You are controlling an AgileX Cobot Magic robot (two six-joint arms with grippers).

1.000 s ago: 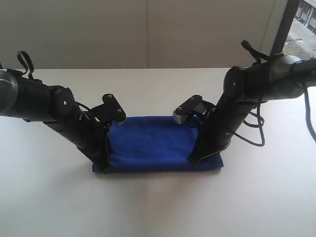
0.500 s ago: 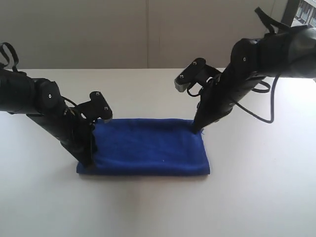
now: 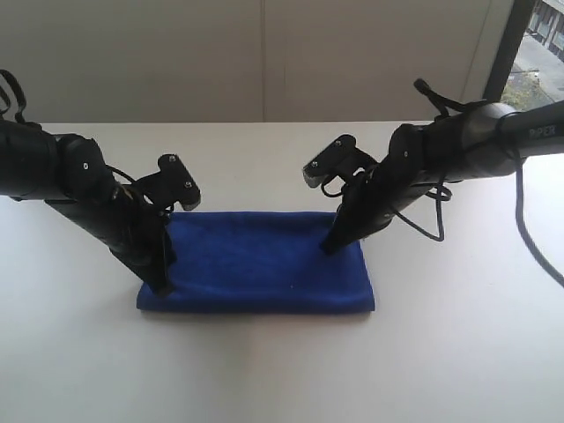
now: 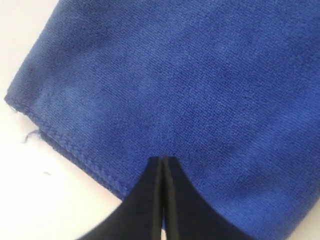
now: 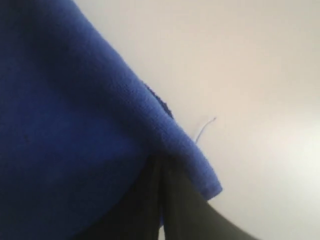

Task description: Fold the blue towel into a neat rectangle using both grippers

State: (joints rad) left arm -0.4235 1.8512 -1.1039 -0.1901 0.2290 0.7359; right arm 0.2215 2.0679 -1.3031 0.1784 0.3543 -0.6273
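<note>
The blue towel (image 3: pixel 264 264) lies flat on the white table (image 3: pixel 282 370) as a folded rectangle. My left gripper (image 3: pixel 163 286) is shut, and its tips rest on the cloth near the front left corner. The left wrist view shows those tips (image 4: pixel 163 159) pressed together on the towel (image 4: pixel 190 85) just inside its stitched hem. My right gripper (image 3: pixel 328 248) is shut too, with its tips down on the towel's right part. In the right wrist view the tips of the right gripper (image 5: pixel 161 161) show dark against the towel, just inside its edge.
A black cable (image 3: pixel 529 238) hangs from the right arm over the table's right side. A wall runs along the back, with a window (image 3: pixel 538 44) at the top right. A loose thread (image 5: pixel 205 127) lies on the table beside the towel's edge.
The towel and my left gripper slid left. My right gripper left the front right corner, rose to the back right corner, then came down on the towel's right part.
</note>
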